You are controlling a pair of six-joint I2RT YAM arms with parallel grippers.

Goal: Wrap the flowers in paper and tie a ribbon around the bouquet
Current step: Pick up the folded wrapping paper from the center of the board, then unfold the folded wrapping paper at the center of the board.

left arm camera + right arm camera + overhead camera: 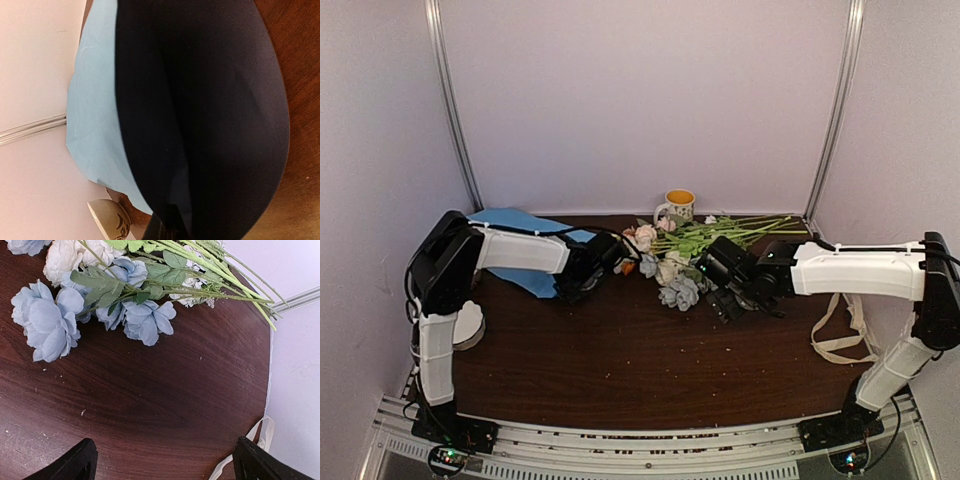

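Note:
The flowers lie at the back middle of the table, heads to the left and green stems to the right. The blue paper is spread at the back left, under my left arm. My left gripper is shut at the paper's right edge, just left of the flower heads. In the left wrist view the paper's dark underside fills most of the frame, and the paper runs in between the finger tips. My right gripper hovers open just in front of the flowers, with bare wood between its fingers. The ribbon lies at the right edge.
A mug with an orange inside stands against the back wall behind the flowers. A white round object sits by the left arm's base. White walls close in the wooden table on three sides.

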